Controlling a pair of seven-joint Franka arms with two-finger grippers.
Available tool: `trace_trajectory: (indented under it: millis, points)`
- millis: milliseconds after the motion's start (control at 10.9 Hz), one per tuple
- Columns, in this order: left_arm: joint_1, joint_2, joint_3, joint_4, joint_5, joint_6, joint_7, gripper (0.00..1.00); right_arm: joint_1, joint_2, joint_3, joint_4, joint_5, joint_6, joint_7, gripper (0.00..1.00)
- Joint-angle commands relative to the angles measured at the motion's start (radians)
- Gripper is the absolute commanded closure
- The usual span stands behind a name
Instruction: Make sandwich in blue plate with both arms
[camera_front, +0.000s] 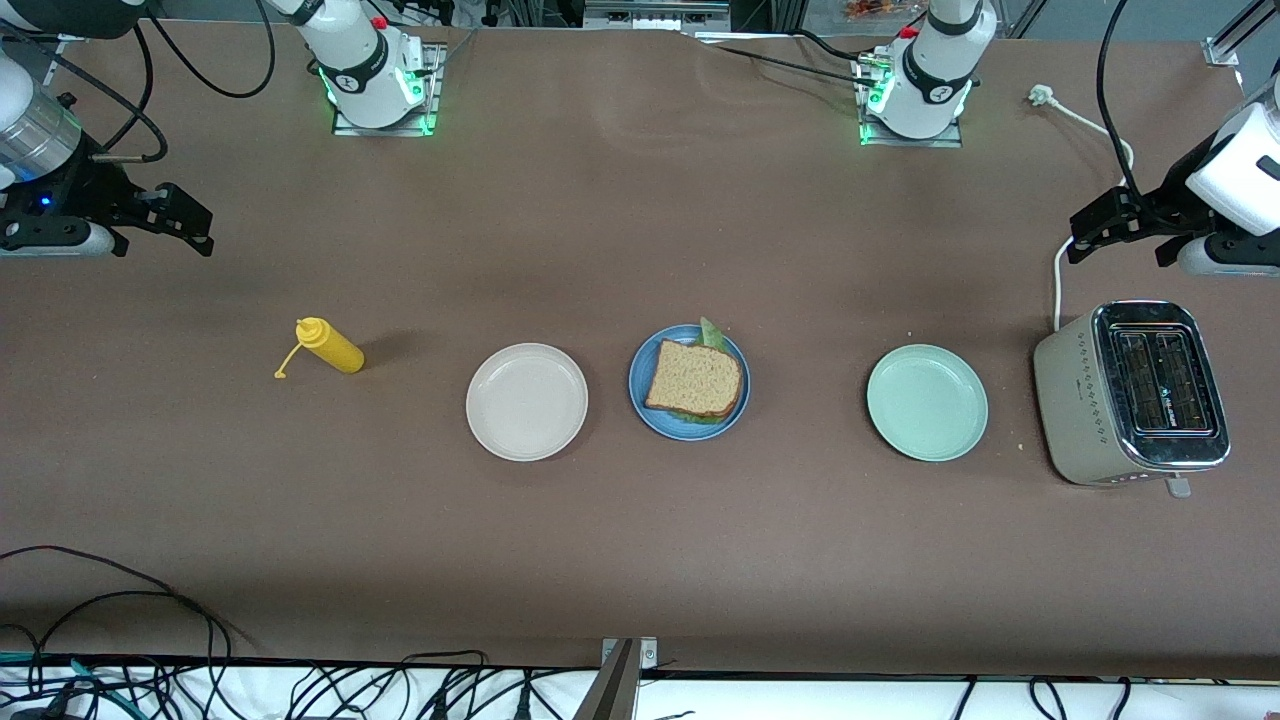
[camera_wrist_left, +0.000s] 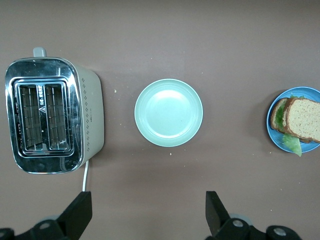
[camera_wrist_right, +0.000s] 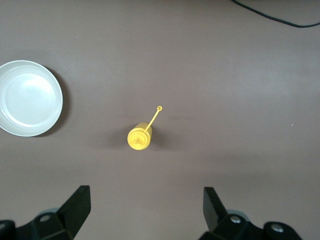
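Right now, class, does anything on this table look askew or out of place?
Little stands out. The sandwich sits slightly askew on the blue plate, with lettuce sticking out past the bread. The mustard bottle's cap hangs loose.

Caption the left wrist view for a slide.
Open left tool over bare table, above toaster, mint-green plate and sandwich on blue plate.

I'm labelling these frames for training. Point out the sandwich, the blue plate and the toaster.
sandwich (camera_front: 694, 378), front view, centre of top bread slice.
blue plate (camera_front: 640, 380), front view, bare rim.
toaster (camera_front: 1158, 381), front view, chrome top between the slots.
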Motion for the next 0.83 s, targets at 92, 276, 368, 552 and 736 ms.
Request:
trace_trajectory:
  millis: [92, 276, 368, 552, 736]
  points:
    - [0.007, -0.007, -0.003, 0.009, 0.026, -0.012, -0.007, 0.00, -0.014, -0.010, 0.012, 0.045, 0.087, -0.041, 0.012, 0.00]
    - [0.009, -0.007, 0.000, 0.009, 0.024, -0.025, -0.007, 0.00, -0.016, -0.006, 0.013, 0.076, 0.084, -0.073, 0.014, 0.00]
    - [0.007, -0.007, -0.002, 0.009, 0.024, -0.026, -0.007, 0.00, -0.014, -0.004, 0.013, 0.081, 0.084, -0.072, 0.015, 0.00]
    - [0.007, -0.007, -0.005, 0.011, 0.024, -0.026, -0.007, 0.00, -0.016, -0.004, 0.013, 0.082, 0.086, -0.073, 0.014, 0.00]
    - [0.007, -0.009, -0.005, 0.011, 0.024, -0.028, -0.007, 0.00, -0.016, -0.002, 0.013, 0.082, 0.084, -0.073, 0.014, 0.00]
